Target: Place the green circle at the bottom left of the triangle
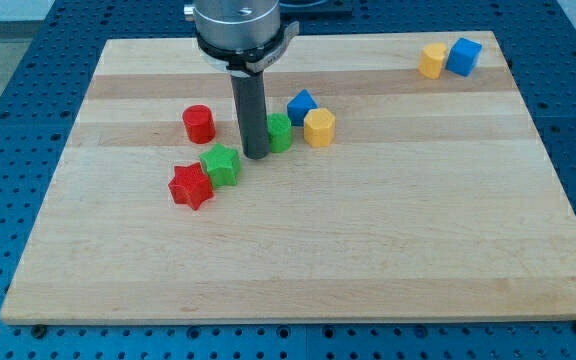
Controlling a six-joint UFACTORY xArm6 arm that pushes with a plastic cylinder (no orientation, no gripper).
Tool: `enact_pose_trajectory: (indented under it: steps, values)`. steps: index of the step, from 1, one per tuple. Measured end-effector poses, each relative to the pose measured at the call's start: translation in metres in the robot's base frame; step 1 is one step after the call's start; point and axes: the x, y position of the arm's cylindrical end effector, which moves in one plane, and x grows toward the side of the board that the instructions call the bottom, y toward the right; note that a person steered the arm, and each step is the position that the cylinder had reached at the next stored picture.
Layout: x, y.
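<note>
The green circle (280,132) stands near the board's middle top, just to the view's lower left of the blue triangle (301,104). My dark rod comes down from the top, and my tip (256,155) rests on the board against the green circle's left side, partly hiding it. The yellow block (319,127) sits right of the green circle, below the triangle.
A red cylinder (199,123) stands left of my tip. A green star (221,164) and a red star (191,185) lie touching to its lower left. A yellow block (432,60) and a blue cube (463,56) sit at the wooden board's (368,250) top right.
</note>
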Motion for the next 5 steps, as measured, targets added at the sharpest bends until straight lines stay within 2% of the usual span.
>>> enact_pose_trajectory:
  steps: [5]
  values:
    - [-0.0012, 0.0065]
